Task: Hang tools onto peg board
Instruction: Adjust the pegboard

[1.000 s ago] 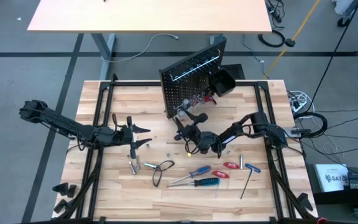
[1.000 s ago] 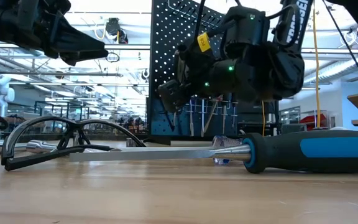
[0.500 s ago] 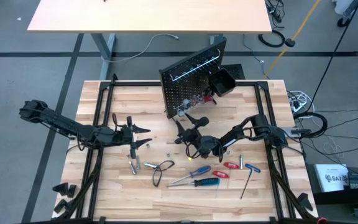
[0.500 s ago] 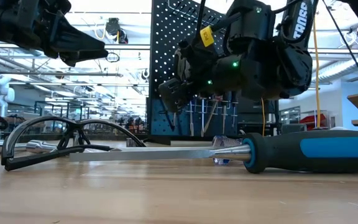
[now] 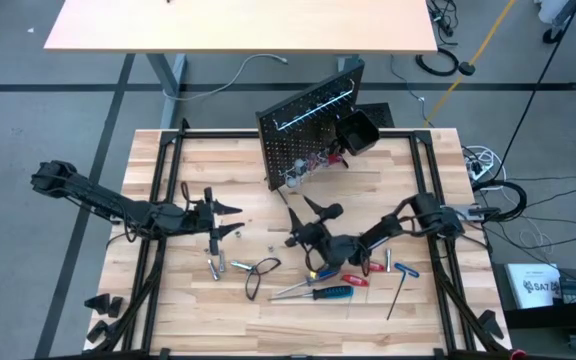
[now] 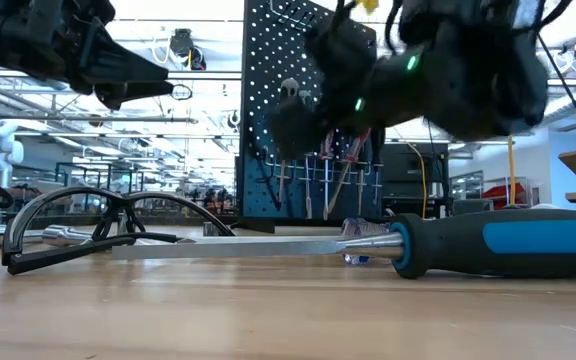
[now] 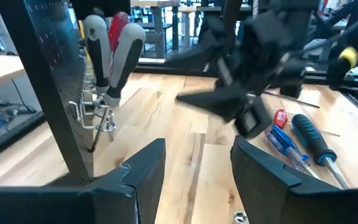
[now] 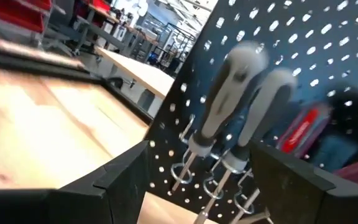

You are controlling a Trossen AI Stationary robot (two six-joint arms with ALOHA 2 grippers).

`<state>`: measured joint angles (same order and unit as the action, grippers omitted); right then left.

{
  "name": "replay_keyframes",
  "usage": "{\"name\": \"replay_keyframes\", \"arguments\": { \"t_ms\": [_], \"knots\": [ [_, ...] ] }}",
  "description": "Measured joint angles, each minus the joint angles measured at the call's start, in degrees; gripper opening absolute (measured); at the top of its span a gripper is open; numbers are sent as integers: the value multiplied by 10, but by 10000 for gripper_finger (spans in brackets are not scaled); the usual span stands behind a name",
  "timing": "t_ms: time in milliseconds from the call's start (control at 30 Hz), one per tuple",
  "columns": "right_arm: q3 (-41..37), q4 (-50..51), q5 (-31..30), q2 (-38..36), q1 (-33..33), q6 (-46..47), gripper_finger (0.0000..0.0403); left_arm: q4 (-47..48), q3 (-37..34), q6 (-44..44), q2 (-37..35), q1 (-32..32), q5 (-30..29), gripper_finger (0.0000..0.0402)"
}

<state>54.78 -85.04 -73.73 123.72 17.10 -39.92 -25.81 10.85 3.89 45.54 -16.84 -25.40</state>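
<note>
Several screwdrivers hung on the peg board (image 5: 303, 140), others lay on the desk (image 5: 208, 160); right claw (image 5: 306, 207) spread, empty.

Loose tools (image 5: 328, 285) lie on the table (image 5: 198, 160), before the peg board (image 5: 303, 135).

screwdriver (image 6: 508, 242) handle cut off

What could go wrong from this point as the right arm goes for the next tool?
1. The loose tools lie crowded under the right gripper; its open jaws could nudge a neighbour or pinch two at once.
2. The peg board stands on small feet close by; a bump from the arm might tip it or shake off the screwdrivers already hanging on it.
</note>
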Motion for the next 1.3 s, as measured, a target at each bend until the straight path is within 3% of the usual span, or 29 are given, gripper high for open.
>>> {"name": "replay_keyframes", "arguments": {
  "t_ms": [133,300,567,833,933,1067,1133,1233,1300],
  "knots": [
    [0,12,-51,-52,36,-38,263,-3,0,13,0,1,4,185],
    [-1,17,-159,-144,71,-130,263,-85,3,13,0,37,36,185],
    [-76,30,-163,-326,101,-108,263,-84,57,-12,53,138,162,185],
    [-219,26,-153,-493,110,-1,263,-111,120,-49,150,255,276,185],
    [-260,27,-86,-546,131,42,263,-172,128,-39,170,287,347,185],
    [-294,100,50,-620,142,139,263,-173,148,-28,195,314,357,185],
    [-307,197,182,-661,132,248,263,-172,154,-27,213,318,357,185],
    [-311,355,435,-708,87,419,263,-175,169,-27,241,321,357,185],
    [-311,429,521,-716,67,502,263,-175,182,-27,261,321,356,185]
  ]
}}
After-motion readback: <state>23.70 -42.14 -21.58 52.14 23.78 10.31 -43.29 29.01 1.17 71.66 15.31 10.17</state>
